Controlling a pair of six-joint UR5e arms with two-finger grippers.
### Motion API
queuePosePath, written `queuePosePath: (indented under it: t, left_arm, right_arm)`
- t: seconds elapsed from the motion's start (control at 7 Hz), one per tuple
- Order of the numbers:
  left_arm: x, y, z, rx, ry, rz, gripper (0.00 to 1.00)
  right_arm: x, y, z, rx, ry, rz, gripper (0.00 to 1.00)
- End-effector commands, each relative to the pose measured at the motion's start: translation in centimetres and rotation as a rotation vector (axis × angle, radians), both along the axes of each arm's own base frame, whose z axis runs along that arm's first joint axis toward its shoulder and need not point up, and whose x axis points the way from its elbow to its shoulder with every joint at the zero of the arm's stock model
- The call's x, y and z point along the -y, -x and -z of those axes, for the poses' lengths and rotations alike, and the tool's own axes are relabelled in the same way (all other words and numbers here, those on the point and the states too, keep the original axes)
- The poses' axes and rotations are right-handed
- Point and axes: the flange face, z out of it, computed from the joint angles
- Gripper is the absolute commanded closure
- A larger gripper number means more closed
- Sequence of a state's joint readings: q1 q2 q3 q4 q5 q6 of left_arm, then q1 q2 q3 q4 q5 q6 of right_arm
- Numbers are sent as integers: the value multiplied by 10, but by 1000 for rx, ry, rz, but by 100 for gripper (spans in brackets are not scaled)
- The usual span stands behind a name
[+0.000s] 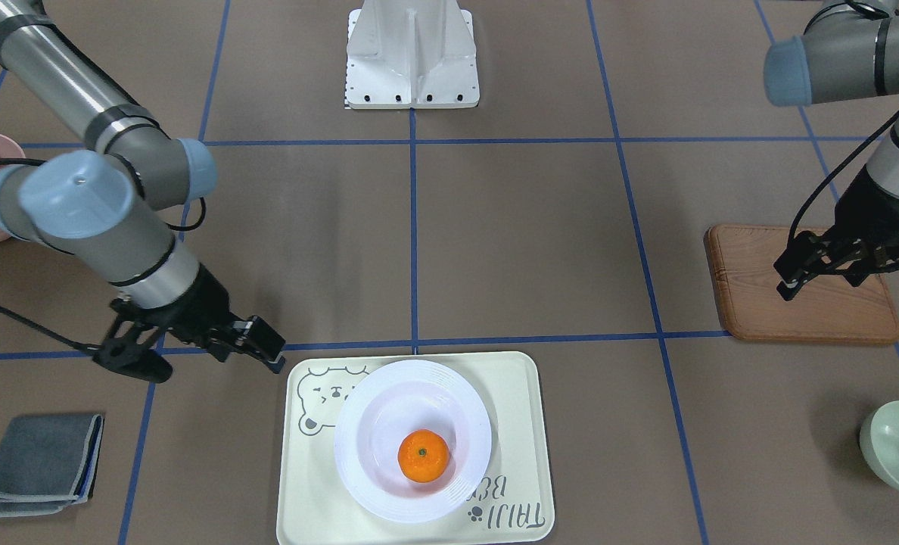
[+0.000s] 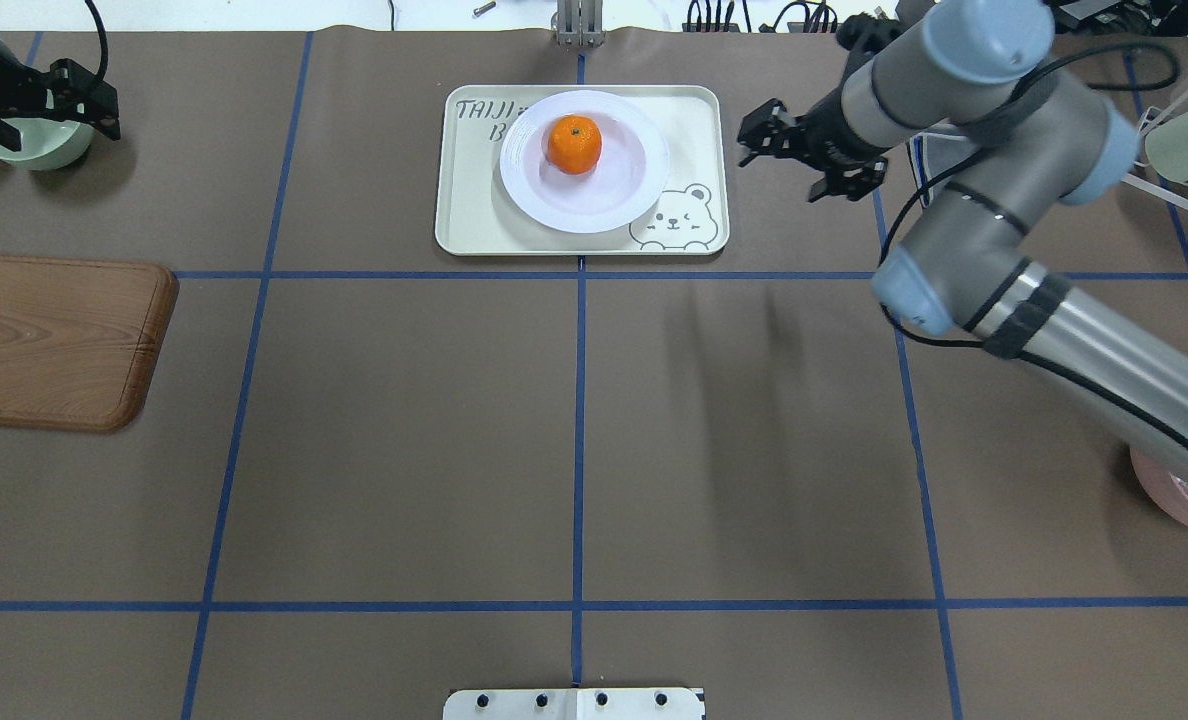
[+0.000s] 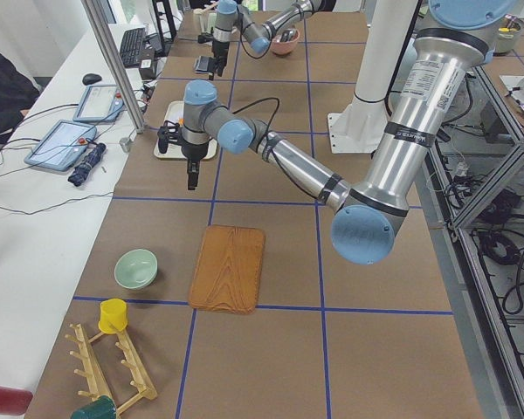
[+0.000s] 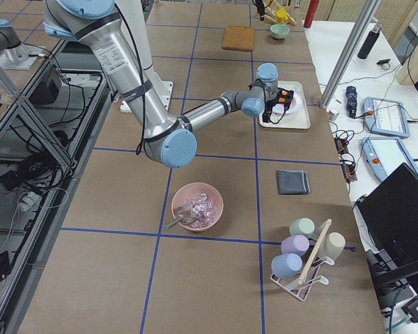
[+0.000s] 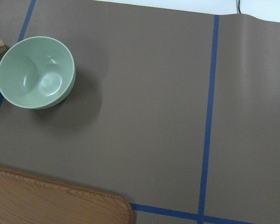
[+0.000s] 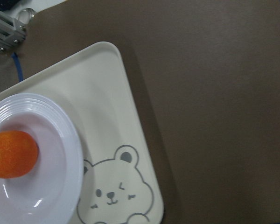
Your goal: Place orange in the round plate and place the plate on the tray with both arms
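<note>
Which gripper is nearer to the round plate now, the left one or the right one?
Right. The right gripper hangs just beside the tray that holds the round plate. The left gripper is far away, by the wooden board.

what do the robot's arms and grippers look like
The right arm and left arm are silver-grey tubes with light-blue joint caps, black bands and loose black cables. The right gripper and left gripper are black, with two fingers each.
</note>
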State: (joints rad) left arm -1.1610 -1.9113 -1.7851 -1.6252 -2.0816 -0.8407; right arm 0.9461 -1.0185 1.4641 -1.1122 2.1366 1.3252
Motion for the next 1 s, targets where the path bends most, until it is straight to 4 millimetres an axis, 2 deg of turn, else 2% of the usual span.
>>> queuePosePath:
  t: [0.0,0.14,0.29,0.43,0.57,0.71,0.86]
  left_arm:
    - [-13,31,-26,24,-33,-47,1]
    - [-24,73,-58,29,-86,-171,1]
    - [-42,113,-98,22,-94,-226,1]
    - [-64,151,-143,60,-103,-275,1]
    - [-88,171,-195,103,-111,-359,1]
    - [-92,207,-221,93,-68,-319,1]
    - [-96,223,-235,63,-38,-288,1]
  right_arm:
    - [-29,-164,-78,-224,-52,143,0]
    - [-42,-234,-141,-312,-159,252,0]
    - [-68,-293,-204,-372,-226,347,0]
    - [-90,-346,-239,-398,-295,411,0]
    - [-118,-363,-271,-349,-277,434,0]
    - [-133,-379,-289,-339,-238,411,0]
    - [-146,-394,-298,-333,-214,383,0]
